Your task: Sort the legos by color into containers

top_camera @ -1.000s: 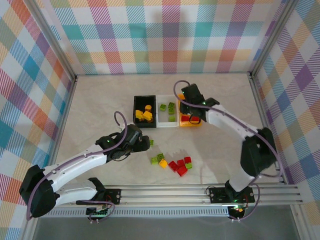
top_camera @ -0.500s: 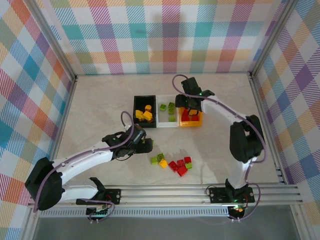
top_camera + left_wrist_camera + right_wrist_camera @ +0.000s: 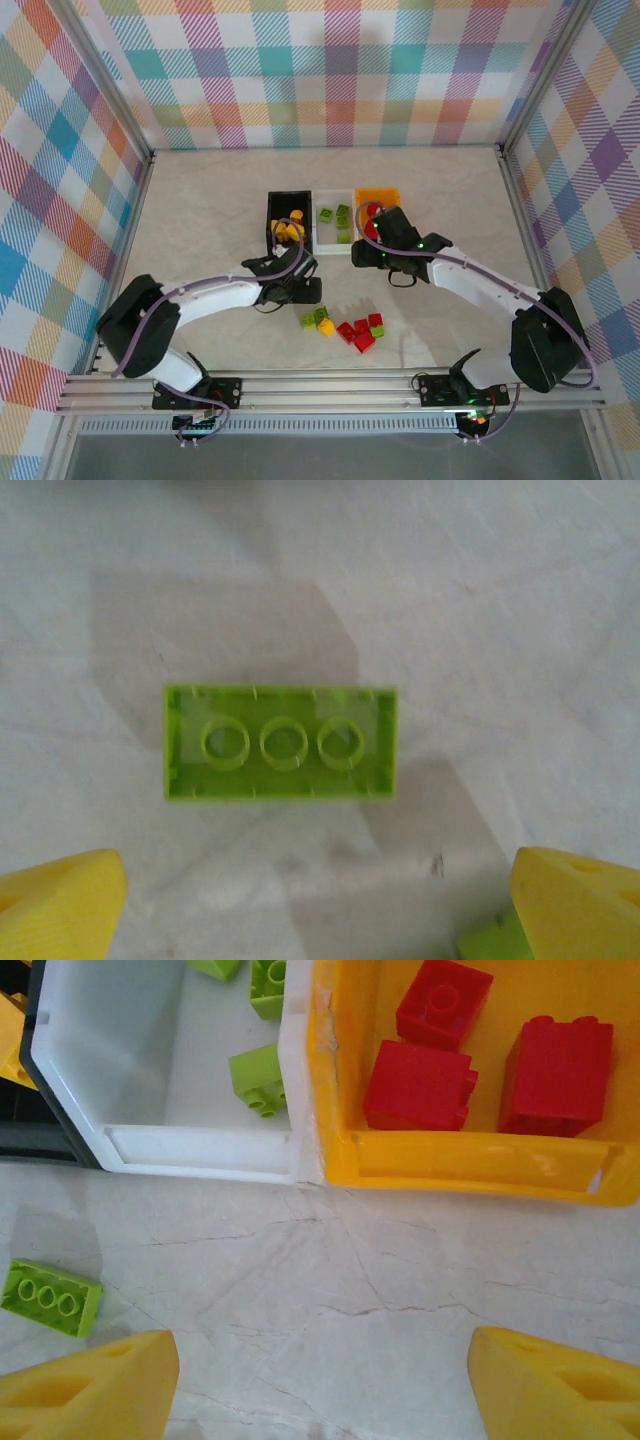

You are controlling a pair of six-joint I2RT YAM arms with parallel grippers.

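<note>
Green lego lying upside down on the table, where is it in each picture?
Left wrist: green lego in the centre, bottom up.
Right wrist: same lego, lower left.
Top external: seemingly hidden under the left gripper.
Shared landmark: white bin, up-right of it.

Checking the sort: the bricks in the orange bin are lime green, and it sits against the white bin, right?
No: the right wrist view shows red studded plastic bricks in the orange plastic bin. It does sit against the white plastic bin.

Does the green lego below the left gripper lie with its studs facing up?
No, the green lego shows its hollow underside with three round tubes, so its studs face down.
</note>
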